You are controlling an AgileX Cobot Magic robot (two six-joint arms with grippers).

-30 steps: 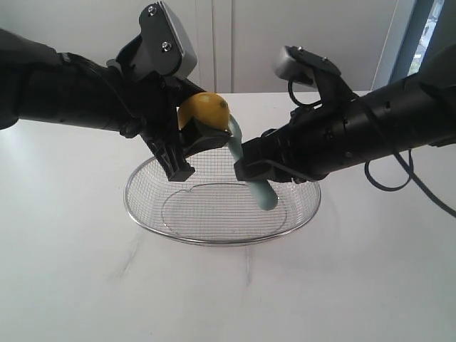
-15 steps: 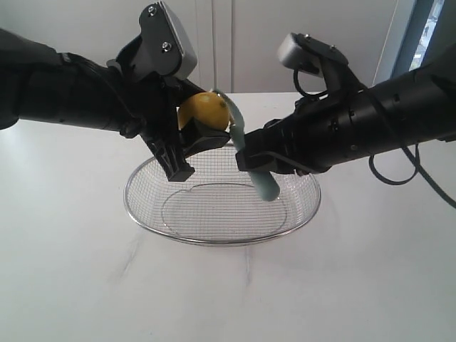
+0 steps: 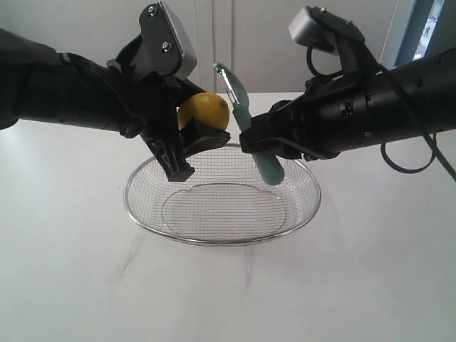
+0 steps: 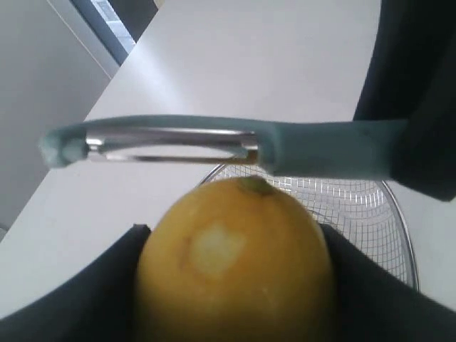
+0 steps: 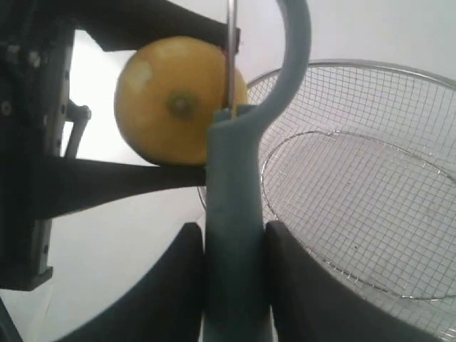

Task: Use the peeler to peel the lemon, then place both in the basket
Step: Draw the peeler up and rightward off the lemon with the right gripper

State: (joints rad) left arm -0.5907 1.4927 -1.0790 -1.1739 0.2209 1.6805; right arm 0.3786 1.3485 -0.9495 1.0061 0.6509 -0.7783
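My left gripper (image 3: 199, 135) is shut on the yellow lemon (image 3: 204, 112), holding it in the air above the back left rim of the wire basket (image 3: 146, 209). In the left wrist view the lemon (image 4: 235, 260) fills the space between the dark fingers (image 4: 107, 285) and shows a pale scraped patch. My right gripper (image 3: 258, 142) is shut on the teal handle of the peeler (image 3: 249, 128), whose metal blade head rises just right of the lemon. In the right wrist view the peeler (image 5: 235, 214) stands between the fingers (image 5: 171, 285), its blade beside the lemon (image 5: 174, 100).
The basket (image 5: 356, 178) rests on a white table (image 3: 71, 271) and holds nothing. Both dark arms meet over its back half. A pale wall and a window edge (image 3: 417, 35) lie behind.
My right arm has lifted the peeler, so its blade head went from beside the lemon's lower right to above and right of it. The left gripper and lemon stayed still.
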